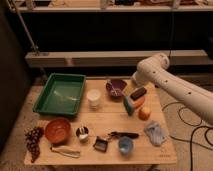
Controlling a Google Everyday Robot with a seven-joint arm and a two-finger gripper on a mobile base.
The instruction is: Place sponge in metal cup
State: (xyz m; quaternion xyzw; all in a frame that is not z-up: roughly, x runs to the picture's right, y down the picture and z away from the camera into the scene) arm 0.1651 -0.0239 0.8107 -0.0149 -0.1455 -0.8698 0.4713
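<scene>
Camera view: approach step, my gripper (134, 80) empty, jaws wide, at 12 o'clock of flat teal-green sponge (129, 105); next I'd lower, pinch, carry toward small shiny metal cup (82, 132) at 8 o'clock.

The sponge (129, 105), a flat teal-green block, lies tilted on the right half of the worktop (100, 120), toward the back. The metal cup (82, 133), small, shiny and dark inside, stands upright at the worktop's front left. The gripper (135, 81) hangs over the worktop's back right, jaws apart.
</scene>
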